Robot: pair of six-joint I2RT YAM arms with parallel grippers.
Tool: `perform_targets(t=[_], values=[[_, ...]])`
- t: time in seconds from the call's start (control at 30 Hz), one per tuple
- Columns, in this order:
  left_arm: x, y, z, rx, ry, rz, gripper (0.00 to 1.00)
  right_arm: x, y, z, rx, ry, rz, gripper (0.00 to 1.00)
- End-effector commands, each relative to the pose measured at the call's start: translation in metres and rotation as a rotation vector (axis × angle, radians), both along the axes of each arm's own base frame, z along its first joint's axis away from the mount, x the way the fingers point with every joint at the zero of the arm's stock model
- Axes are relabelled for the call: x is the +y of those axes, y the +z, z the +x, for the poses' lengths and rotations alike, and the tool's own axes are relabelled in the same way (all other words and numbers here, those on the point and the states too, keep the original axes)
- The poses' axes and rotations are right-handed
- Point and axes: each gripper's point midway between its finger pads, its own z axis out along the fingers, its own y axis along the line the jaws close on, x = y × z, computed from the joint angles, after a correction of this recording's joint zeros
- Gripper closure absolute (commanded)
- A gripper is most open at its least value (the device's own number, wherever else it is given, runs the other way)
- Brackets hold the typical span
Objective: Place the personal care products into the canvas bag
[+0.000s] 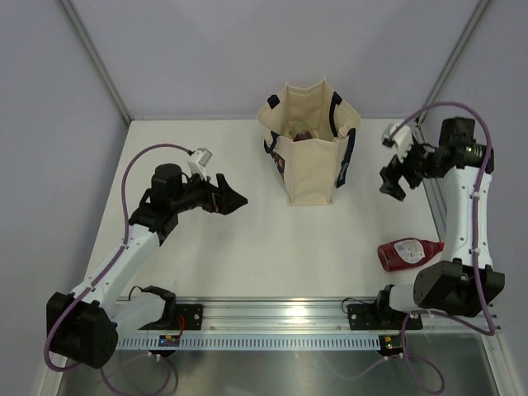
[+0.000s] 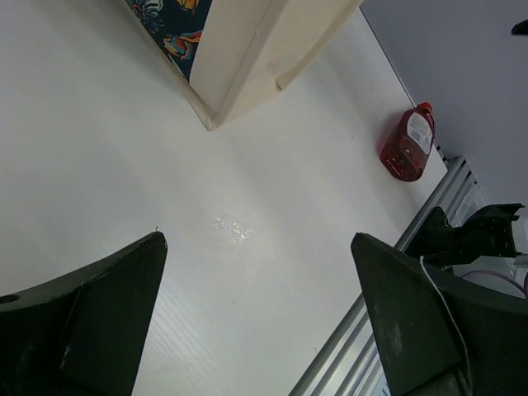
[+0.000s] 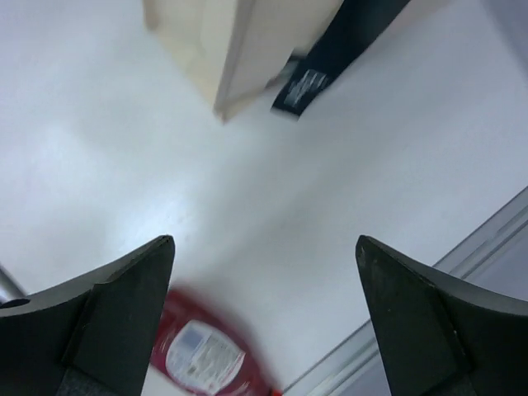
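Observation:
The canvas bag (image 1: 311,148) stands upright at the back middle of the table, mouth open, with something dark red inside; its corner shows in the left wrist view (image 2: 247,58) and in the right wrist view (image 3: 239,49). One dark red bottle with a white label (image 1: 407,252) lies on its side at the right front; it shows in the left wrist view (image 2: 408,142) and blurred in the right wrist view (image 3: 206,355). My left gripper (image 1: 234,198) is open and empty, left of the bag. My right gripper (image 1: 392,183) is open and empty, right of the bag, above the table.
A metal rail (image 1: 272,313) runs along the table's near edge, with both arm bases on it. Grey walls close the table at the back and sides. The bag's navy strap (image 3: 346,41) hangs down its side.

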Motion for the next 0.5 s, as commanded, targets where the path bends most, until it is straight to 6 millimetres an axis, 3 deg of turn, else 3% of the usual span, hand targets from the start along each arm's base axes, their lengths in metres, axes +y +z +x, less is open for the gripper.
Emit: perform_targets(t=[0.0, 0.03, 0.13, 0.17, 0.3, 0.37, 0.47], values=[[-0.007, 0.000, 0.001, -0.063, -0.027, 0.008, 0.01, -0.027, -0.074, -0.098, 0.201, 0.211, -0.208, 0.00], [-0.010, 0.000, -0.001, -0.064, -0.042, 0.001, 0.01, -0.048, -0.085, -0.106, 0.214, 0.175, -0.292, 0.00], [-0.017, -0.007, -0.006, -0.043, -0.073, 0.006, 0.01, -0.073, -0.117, -0.131, 0.183, 0.199, -0.462, 0.01], [-0.018, -0.009, -0.007, -0.039, -0.081, 0.008, 0.01, -0.073, -0.132, -0.145, 0.207, 0.245, -0.478, 0.00], [-0.021, -0.014, -0.011, -0.032, -0.095, 0.012, 0.01, -0.072, -0.153, -0.174, 0.230, 0.361, -0.556, 0.00], [-0.020, -0.015, -0.011, -0.029, -0.093, 0.013, 0.01, -0.076, -0.169, -0.182, 0.255, 0.386, -0.590, 0.01], [-0.019, -0.018, -0.014, -0.025, -0.092, 0.015, 0.01, -0.090, -0.184, -0.173, 0.249, 0.366, -0.658, 0.00]])
